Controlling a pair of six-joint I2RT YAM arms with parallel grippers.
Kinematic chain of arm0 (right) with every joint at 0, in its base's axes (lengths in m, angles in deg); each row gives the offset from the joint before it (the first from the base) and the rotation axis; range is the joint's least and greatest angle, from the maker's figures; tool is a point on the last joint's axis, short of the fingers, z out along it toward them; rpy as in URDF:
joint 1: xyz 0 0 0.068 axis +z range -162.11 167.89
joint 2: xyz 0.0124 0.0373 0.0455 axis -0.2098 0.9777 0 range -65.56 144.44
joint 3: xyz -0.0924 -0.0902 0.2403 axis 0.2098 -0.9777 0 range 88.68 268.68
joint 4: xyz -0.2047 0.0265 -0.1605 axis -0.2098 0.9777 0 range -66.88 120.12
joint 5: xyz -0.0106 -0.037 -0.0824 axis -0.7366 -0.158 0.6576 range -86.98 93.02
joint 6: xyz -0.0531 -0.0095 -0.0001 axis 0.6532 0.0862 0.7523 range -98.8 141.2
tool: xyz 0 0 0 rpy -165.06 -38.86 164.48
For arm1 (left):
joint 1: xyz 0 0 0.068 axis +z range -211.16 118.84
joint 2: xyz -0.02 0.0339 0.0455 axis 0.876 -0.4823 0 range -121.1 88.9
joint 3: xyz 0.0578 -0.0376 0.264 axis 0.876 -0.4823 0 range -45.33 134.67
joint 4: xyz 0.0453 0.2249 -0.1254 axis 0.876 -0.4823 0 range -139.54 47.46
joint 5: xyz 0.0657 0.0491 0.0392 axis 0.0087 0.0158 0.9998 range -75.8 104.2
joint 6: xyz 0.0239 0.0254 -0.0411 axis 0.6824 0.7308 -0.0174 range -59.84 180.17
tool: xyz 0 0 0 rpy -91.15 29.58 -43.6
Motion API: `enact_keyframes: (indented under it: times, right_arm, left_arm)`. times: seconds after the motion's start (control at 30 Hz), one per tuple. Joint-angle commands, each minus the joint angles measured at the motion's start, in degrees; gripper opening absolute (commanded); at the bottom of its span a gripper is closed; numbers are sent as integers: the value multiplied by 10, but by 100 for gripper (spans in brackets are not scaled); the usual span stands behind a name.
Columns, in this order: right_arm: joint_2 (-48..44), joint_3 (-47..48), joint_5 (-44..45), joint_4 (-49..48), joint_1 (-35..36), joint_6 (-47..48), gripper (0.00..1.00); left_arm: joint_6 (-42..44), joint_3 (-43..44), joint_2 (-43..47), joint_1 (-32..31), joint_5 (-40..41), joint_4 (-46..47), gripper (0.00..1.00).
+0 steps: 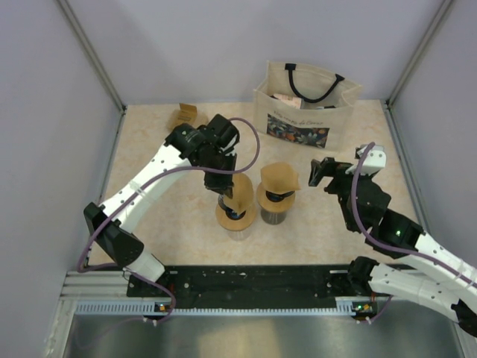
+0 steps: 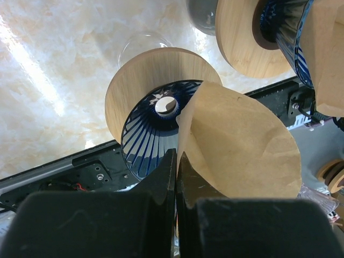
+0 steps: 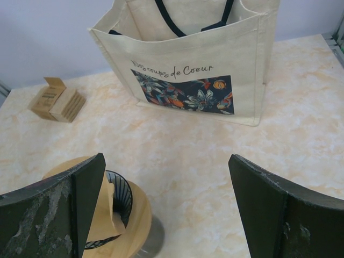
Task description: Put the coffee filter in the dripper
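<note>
My left gripper is shut on the edge of a brown paper coffee filter. The filter hangs tilted over the right side of a dripper, a blue ribbed cone in a round wooden collar on a glass. In the top view the left gripper is just above that dripper, with the filter at its rim. A second dripper to the right holds its own filter. My right gripper stands open beside it, nothing between its fingers.
A cream tote bag with a flower print stands at the back. A small cardboard box lies at the back left. Grey walls close in both sides. A black rail runs along the near edge.
</note>
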Motion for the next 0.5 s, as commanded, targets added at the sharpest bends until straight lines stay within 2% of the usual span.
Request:
enact_keyframes:
  times: [0.0,0.23,0.47]
  right_arm:
    - [3,3,-1,-13,4,9,99]
    - [4,3,-4,-12,3,8,99]
    - [-5,2,-4,-11,3,8,99]
  left_arm:
    - [17,-6,22,1,-6,-111,0]
    - [11,-16,19,2,32,-110,0]
    - [17,-4,-5,3,9,-95,3]
